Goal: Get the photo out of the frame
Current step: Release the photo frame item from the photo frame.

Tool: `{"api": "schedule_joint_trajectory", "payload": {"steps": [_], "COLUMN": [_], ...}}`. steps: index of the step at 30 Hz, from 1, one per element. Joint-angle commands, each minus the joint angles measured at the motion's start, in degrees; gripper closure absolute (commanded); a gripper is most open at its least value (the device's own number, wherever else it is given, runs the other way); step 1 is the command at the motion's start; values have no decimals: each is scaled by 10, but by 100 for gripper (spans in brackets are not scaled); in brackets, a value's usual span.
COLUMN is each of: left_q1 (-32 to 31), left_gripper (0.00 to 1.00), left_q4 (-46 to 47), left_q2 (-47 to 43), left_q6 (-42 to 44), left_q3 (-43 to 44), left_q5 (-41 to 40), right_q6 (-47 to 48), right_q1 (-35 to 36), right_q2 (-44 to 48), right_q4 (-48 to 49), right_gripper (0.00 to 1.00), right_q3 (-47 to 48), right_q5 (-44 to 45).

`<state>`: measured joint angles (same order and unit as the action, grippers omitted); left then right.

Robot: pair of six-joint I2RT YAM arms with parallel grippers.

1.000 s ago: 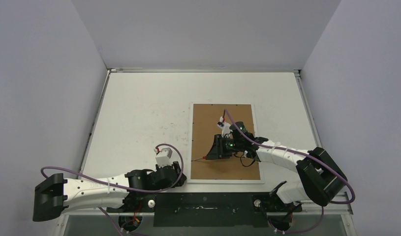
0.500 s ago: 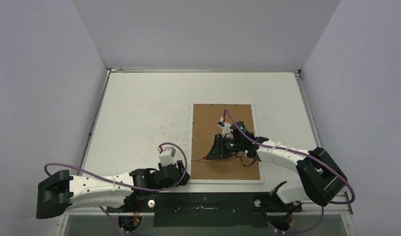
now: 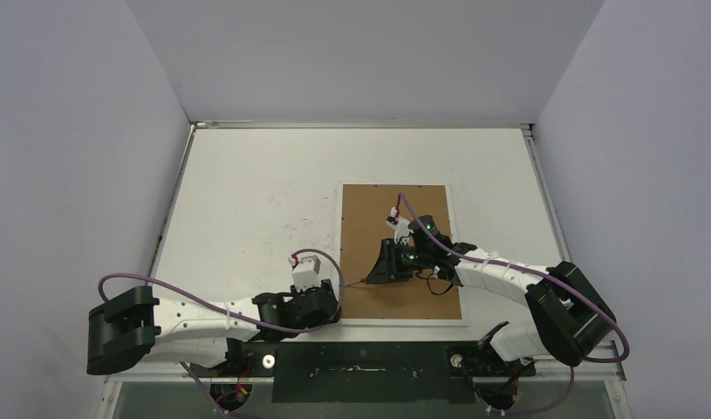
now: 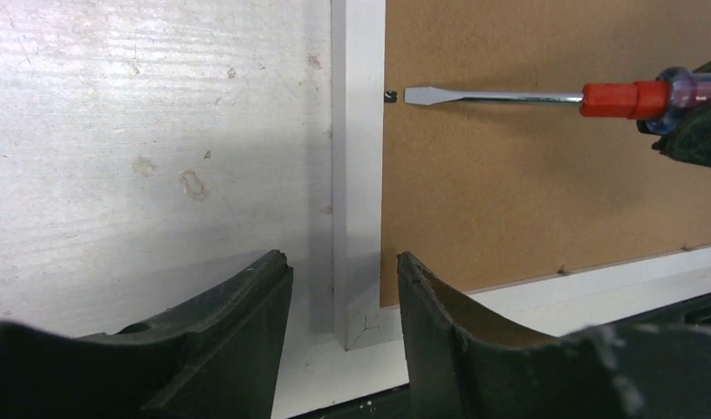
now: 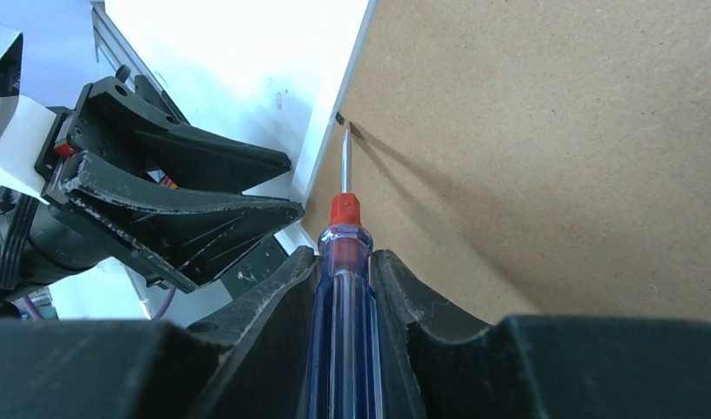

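Right gripper (image 5: 345,266) pinched on the screwdriver (image 5: 341,349), blue handle between its fingers, blade pointing up the centre of the right wrist view. We see the flat tip just short of a small dark tab (image 5: 339,118) where the backing board (image 5: 552,175) meets the white border strip (image 5: 330,148); we cannot tell whether they touch.

Left gripper (image 4: 343,262) partly open and holding nothing. Its jaws sit either side of the border strip near the frame's corner, at the bottom centre of the left wrist view. We cannot tell if it presses the strip.

The frame (image 3: 369,209) lies face down, brown back up, centre-right on the table (image 3: 247,201) in the top view.

Progress: we judge it early. The board sits flush inside the frame and this tab is not yet turned. Other tabs are too small for us to read. Left to do: free the tabs, lift the board, pull the print.

Contents: the frame holds the backing board. The photo is not visible in any view; we take it to be under the board.
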<state>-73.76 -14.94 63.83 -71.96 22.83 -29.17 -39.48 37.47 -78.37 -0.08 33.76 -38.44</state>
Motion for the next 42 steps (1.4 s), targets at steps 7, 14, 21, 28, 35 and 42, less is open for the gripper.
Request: {"api": "schedule_joint_trajectory", "payload": {"steps": [7, 14, 21, 28, 35, 42], "left_q1": [-3, -5, -4, -4, -4, -4], "left_gripper": [73, 86, 93, 97, 100, 100], "left_q4": [-54, -41, 10, 29, 37, 47], "left_q2": [120, 127, 89, 101, 120, 112], "left_q6": [-58, -68, -52, -31, -37, -37], "left_q3": [-4, -25, -69, -72, -73, -87], "left_q5": [21, 32, 40, 53, 57, 59], "right_q6": [7, 3, 1, -19, -36, -28], "right_q1": [-2, -3, -8, -18, -18, -17], "right_q2": [-16, -20, -33, -60, -84, -93], "right_q4": [11, 9, 18, 62, 103, 110], "right_gripper": [100, 100, 100, 100, 100, 100], "right_q3": [9, 8, 4, -2, -14, -11], "right_q5": [-7, -2, 1, -9, -19, -25]}}
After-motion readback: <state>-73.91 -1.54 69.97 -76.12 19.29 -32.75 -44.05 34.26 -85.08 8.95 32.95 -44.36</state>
